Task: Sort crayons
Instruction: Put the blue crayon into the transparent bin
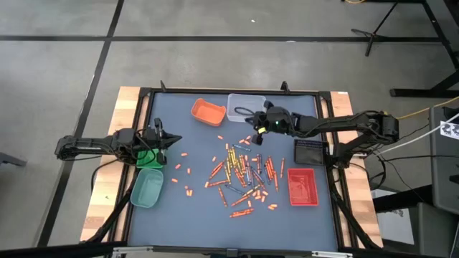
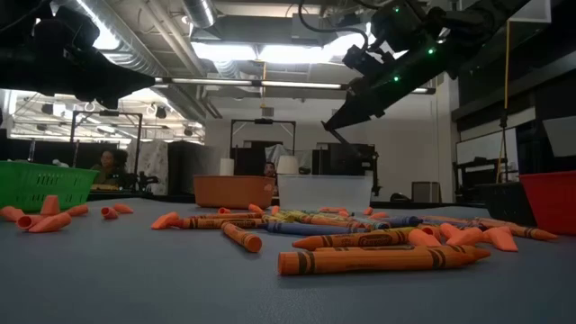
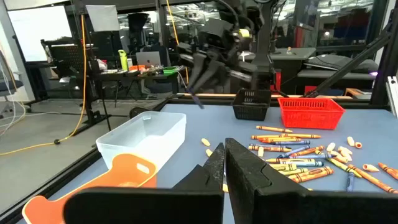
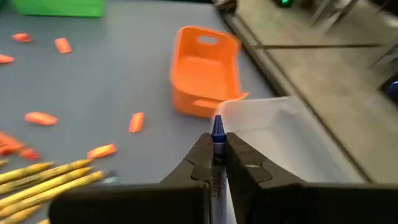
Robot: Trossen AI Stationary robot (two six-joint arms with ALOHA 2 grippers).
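Crayons (image 1: 240, 175) lie scattered over the middle of the dark table (image 1: 193, 215), most of them in a loose heap of orange, yellow-green and blue sticks, with short orange stubs strewn out toward the left side. At the far left the left gripper (image 1: 172, 140) waits with its fingers pressed together and nothing between them, hanging above a bright green basket (image 1: 148, 157); just in front of that sits a pale green tray (image 1: 147, 188). Moving right along the back of the table, an orange tray (image 1: 207, 112) stands beside a clear tray (image 1: 244, 107), the two nearly touching at their corners. The right gripper (image 4: 216, 152) hangs in the air near the clear tray's front edge, between that tray and the heap; its fingers are nearly closed, pinching a blue crayon (image 4: 217, 132) whose tip pokes out past the fingertips toward the clear tray. In the low view this gripper (image 2: 337, 121) is well above the table top, pointing down toward the trays. Further right stand a small dark basket (image 1: 310, 152) and, in front of it, a red basket (image 1: 303, 186). Beyond the table, in the low view, a person (image 2: 110, 168) sits far back in the room.
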